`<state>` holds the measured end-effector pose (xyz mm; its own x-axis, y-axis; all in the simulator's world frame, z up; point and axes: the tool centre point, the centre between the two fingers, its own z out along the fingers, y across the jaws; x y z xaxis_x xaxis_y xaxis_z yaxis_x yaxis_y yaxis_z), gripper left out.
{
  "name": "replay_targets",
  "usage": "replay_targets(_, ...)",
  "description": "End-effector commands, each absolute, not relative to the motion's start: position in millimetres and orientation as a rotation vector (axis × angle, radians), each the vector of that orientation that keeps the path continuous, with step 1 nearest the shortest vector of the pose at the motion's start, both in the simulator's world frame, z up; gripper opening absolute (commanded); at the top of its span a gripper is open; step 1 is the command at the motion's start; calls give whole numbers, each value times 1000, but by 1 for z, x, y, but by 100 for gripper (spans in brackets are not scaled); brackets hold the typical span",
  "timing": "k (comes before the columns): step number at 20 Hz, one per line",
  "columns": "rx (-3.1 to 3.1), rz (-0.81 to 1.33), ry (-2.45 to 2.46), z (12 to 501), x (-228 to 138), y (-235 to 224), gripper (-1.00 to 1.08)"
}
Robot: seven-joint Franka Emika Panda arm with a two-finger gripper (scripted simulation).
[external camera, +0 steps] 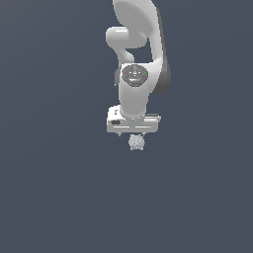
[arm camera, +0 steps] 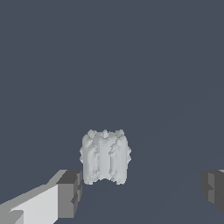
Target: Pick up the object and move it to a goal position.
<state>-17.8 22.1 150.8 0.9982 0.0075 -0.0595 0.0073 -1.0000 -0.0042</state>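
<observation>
The object [external camera: 136, 143] is a small pale grey-white lump with bumpy ridges, lying just below the white hand of my gripper [external camera: 134, 135] in the exterior view. In the wrist view the object [arm camera: 105, 156] lies in the span between the two dark fingertips, much closer to one fingertip [arm camera: 70, 192] than to the other [arm camera: 213, 189]. My gripper [arm camera: 142, 190] is open wide and holds nothing. Neither finger touches the object. No goal marker shows in either view.
The white arm [external camera: 136, 44] rises above the hand towards the top of the exterior view. Around it there is only a plain dark grey-blue surface [external camera: 59, 188].
</observation>
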Motion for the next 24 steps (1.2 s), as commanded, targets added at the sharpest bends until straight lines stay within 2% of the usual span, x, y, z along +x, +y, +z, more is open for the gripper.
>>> replay_targets(1, -3136, 93, -12, 151, -18, 22, 100)
replay_targets(15, -3134, 101, -47, 148, -16, 18, 100)
replay_targets(24, -3139, 65, -38, 127, -26, 31, 100)
